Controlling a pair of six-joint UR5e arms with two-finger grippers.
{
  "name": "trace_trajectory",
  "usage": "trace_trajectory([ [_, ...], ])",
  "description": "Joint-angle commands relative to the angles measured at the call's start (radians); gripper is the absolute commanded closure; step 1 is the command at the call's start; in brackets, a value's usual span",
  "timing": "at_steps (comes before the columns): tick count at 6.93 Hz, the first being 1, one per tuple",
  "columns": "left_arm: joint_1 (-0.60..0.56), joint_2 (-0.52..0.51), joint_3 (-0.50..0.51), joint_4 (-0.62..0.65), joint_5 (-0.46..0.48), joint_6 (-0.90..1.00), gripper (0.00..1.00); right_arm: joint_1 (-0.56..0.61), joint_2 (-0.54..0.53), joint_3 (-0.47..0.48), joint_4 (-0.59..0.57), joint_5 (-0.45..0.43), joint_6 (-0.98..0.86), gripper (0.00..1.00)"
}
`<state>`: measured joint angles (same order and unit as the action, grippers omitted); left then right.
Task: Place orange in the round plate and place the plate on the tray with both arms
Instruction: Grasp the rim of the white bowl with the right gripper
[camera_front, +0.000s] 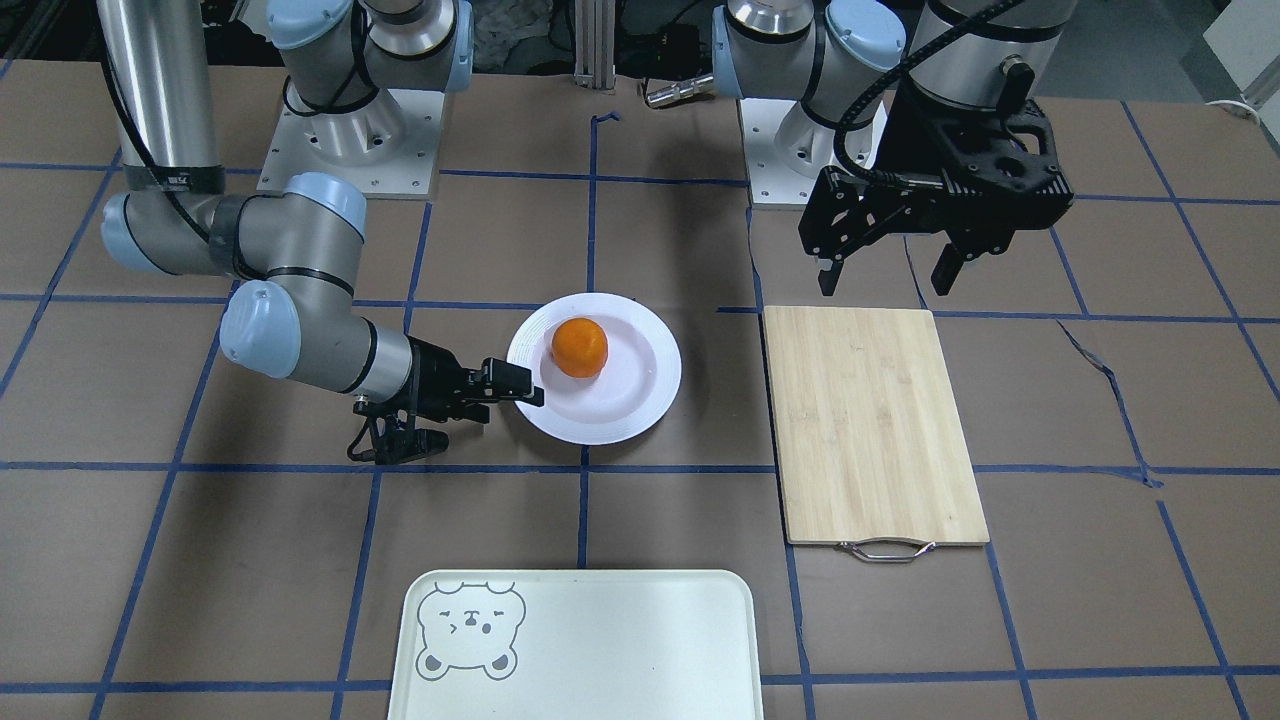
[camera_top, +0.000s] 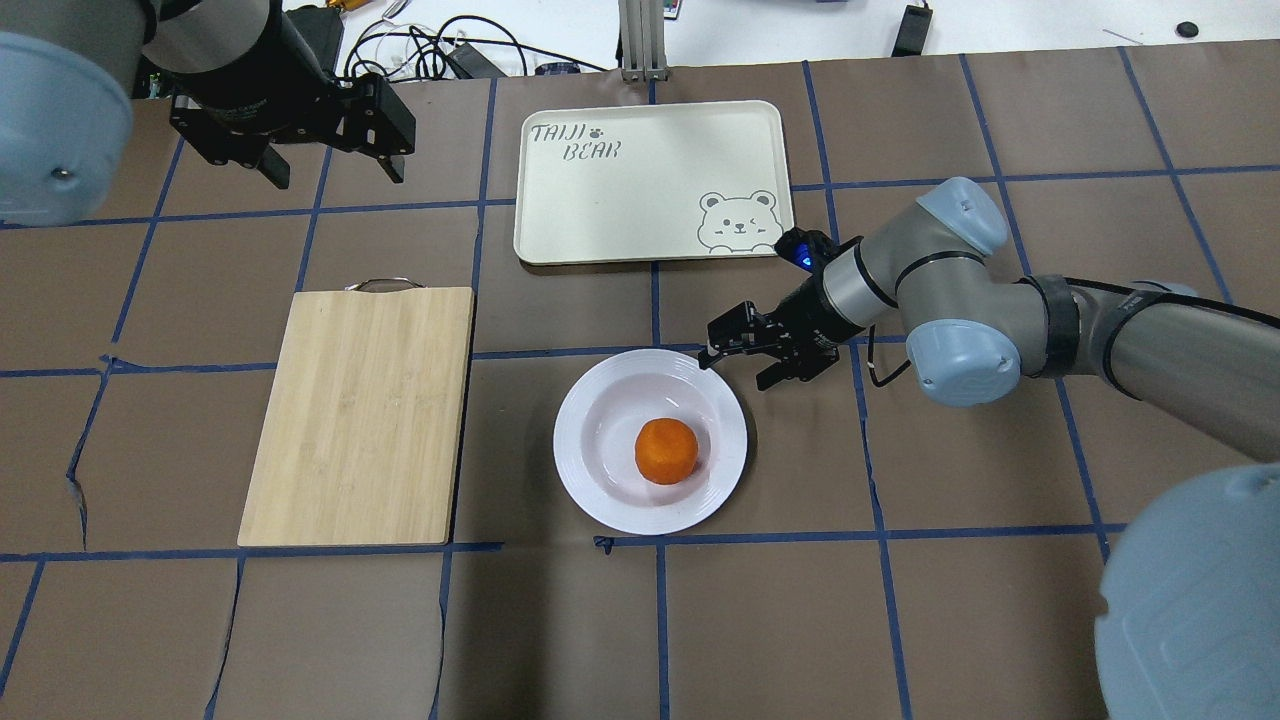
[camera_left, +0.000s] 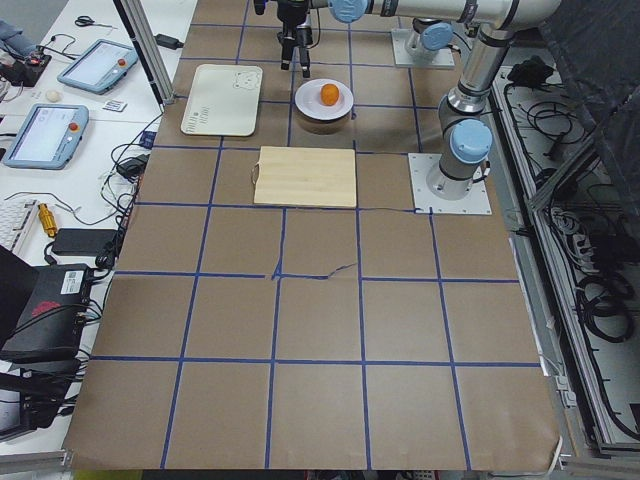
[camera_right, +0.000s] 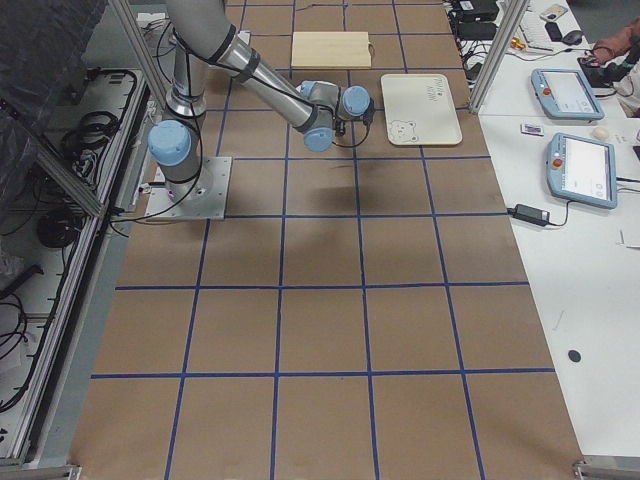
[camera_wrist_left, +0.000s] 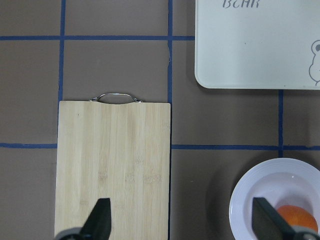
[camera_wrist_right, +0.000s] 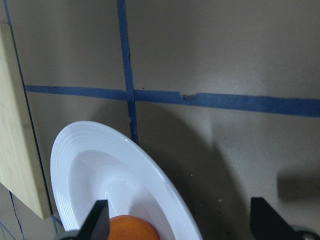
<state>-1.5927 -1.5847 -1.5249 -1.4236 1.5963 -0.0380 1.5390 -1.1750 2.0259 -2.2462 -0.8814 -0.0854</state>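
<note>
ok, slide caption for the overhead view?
Orange sits in the plate, open right gripper at its rim; left gripper hovers open past the board, tray not yet loaded.

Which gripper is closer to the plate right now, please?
The right gripper: open, one finger at the plate's rim. The left gripper hangs open, raised near the cutting board, well away.

Silver-grey jointed arms (camera_front: 330, 352), light-blue joint caps (camera_front: 250, 328), black jaws, black cables (camera_front: 868, 102)

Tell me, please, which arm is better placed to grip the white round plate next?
Right: the black right gripper sits open at the rim of the glossy white round plate holding the orange fruit; the left gripper hangs open above the bamboo cutting board.
</note>
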Motion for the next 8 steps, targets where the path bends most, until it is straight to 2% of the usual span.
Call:
trace_trajectory([
  [1,0.002,0.000,0.002,0.000,0.001,0.004,0.00,0.009,0.021,0.037,-0.062,0.010,-0.002,0.04],
  [3,0.002,0.000,0.000,0.000,-0.001,0.004,0.00,0.016,0.021,0.045,-0.075,0.009,-0.001,0.08],
  [4,0.004,0.000,0.000,0.000,-0.001,0.004,0.00,0.030,0.023,0.045,-0.075,0.007,-0.002,0.13],
  [8,0.004,0.000,0.002,0.000,0.001,0.004,0.00,0.052,0.021,0.045,-0.075,0.007,-0.001,0.60],
])
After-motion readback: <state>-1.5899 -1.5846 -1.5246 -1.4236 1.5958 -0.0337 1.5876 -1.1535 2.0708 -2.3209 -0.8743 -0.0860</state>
